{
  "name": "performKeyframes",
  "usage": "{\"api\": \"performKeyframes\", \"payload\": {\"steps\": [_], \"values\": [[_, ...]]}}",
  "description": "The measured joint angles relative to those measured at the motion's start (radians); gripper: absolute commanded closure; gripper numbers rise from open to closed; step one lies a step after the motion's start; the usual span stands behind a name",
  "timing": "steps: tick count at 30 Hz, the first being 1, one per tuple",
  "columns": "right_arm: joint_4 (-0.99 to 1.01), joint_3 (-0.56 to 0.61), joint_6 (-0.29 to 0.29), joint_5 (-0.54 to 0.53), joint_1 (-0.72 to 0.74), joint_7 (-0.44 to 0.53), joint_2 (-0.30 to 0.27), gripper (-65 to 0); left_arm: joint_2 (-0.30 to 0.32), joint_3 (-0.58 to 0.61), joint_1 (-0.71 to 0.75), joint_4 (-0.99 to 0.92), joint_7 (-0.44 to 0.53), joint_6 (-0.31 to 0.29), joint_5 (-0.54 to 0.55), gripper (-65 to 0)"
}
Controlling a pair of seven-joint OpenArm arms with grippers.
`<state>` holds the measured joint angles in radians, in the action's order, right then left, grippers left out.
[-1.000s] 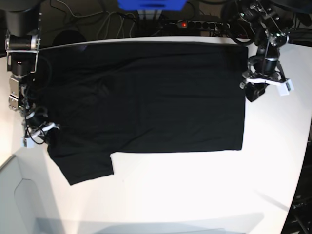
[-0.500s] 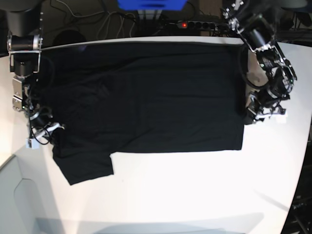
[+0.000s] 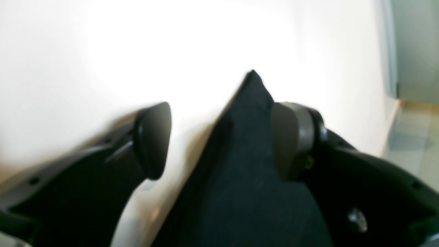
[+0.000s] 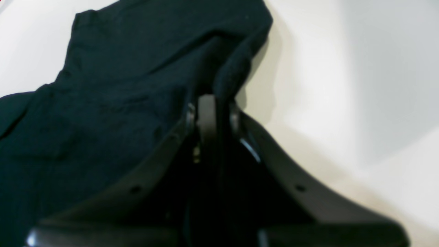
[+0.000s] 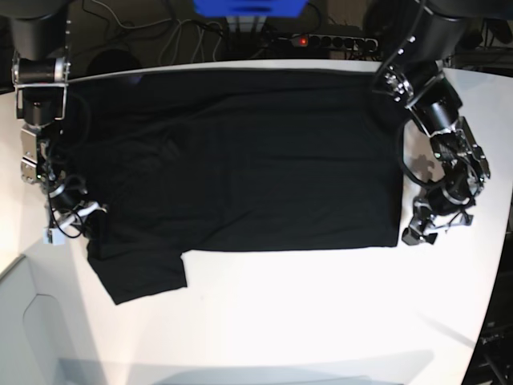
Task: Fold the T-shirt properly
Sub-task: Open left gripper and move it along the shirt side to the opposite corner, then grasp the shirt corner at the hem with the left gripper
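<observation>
The T-shirt (image 5: 240,160) lies flat on the white table (image 5: 321,321). Its hem corner sits below the left gripper's (image 3: 219,137) wide-apart fingers; slide under, then pinch. The right gripper (image 4: 214,113) seems clamped on the sleeve edge.

No legible text, label, brand, number or sign appears in any view. The T-shirt (image 5: 240,160) and the desk (image 5: 321,321) carry no readable markings.

This looks like a robotics lab. A white table (image 5: 321,321) carries two robot arms, and behind it lie a power strip (image 5: 321,39) and many cables (image 5: 172,36).
</observation>
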<state>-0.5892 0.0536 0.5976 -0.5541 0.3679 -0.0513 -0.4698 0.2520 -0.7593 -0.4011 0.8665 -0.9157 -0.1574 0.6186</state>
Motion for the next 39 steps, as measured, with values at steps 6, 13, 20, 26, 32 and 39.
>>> {"api": "performKeyframes", "payload": {"steps": [6, 13, 20, 26, 32, 39], "values": [[0.000, 0.000, 0.000, 0.000, 0.000, 0.001, 0.001, -3.4, 0.003, 0.001, -0.066, -0.152, 0.114, -0.015, 0.014, -44.0], [-0.001, 0.000, 0.000, 0.000, 0.000, 0.000, 0.002, -3.4, -0.024, 0.148, -0.079, -0.199, 0.242, -0.024, 0.025, -44.0], [-0.001, 0.000, 0.000, 0.000, 0.000, 0.000, 0.002, -3.2, -0.042, 0.151, -0.076, -0.199, 0.237, -0.027, 0.025, -43.5], [-0.001, 0.000, 0.000, 0.000, 0.000, 0.000, 0.002, -3.0, -0.047, 0.150, -0.051, -0.197, 0.237, -0.027, 0.026, -16.8], [-0.001, 0.000, 0.000, 0.000, 0.000, 0.000, 0.002, -2.9, -0.035, 0.153, -0.046, -0.200, 0.205, -0.022, 0.018, -1.1], [0.000, 0.000, 0.000, 0.002, 0.014, -0.018, 0.002, -2.9, -0.032, 0.153, -0.048, -0.176, 0.188, -0.014, 0.008, 0.0]]}}
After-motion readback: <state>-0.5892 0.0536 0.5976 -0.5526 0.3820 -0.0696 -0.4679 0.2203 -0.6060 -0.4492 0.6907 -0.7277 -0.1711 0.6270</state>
